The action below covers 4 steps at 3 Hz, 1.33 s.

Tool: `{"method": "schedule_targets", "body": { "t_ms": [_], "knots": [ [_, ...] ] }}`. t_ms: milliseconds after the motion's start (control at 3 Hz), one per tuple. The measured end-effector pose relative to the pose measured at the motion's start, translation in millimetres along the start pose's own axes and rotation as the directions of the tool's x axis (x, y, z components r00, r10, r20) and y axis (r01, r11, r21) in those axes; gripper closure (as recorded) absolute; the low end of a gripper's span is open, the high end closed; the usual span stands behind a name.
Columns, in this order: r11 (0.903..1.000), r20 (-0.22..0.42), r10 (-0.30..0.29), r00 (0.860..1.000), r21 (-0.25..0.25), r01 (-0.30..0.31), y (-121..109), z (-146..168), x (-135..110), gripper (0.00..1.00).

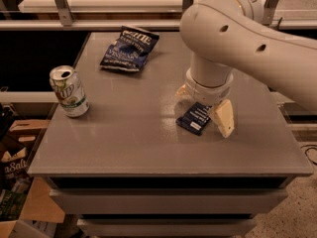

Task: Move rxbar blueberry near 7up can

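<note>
The rxbar blueberry point(194, 119), a small flat navy bar with white lettering, lies on the grey table point(124, 138) right of centre. My gripper point(203, 105) hangs directly over it, open, with one cream finger point(223, 119) to the bar's right and the other point(182, 91) at its far left. The wrist hides the bar's far end. The 7up can point(69, 91) stands upright near the table's left edge, well apart from the bar.
A crinkled dark blue chip bag point(130, 48) lies at the back of the table, left of the arm. Cardboard boxes point(17, 157) sit on the floor to the left. A rail and shelf run behind the table.
</note>
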<state>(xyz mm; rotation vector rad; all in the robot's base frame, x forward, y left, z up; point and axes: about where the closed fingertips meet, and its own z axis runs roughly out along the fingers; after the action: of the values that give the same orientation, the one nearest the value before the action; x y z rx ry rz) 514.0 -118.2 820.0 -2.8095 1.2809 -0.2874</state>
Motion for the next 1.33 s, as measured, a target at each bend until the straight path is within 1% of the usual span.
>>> {"method": "schedule_targets", "body": {
  "t_ms": [333, 1000, 1333],
  "knots": [
    [0.9993, -0.007, -0.027, 1.0, -0.027, 0.027, -1.4, 5.7, -1.4, 0.41],
    [0.9992, -0.007, -0.028, 1.0, -0.028, 0.027, -3.4, -11.3, 1.3, 0.88],
    [0.9992, -0.007, -0.028, 1.0, -0.028, 0.028, -3.6, -12.5, 1.5, 1.0]
  ]
}}
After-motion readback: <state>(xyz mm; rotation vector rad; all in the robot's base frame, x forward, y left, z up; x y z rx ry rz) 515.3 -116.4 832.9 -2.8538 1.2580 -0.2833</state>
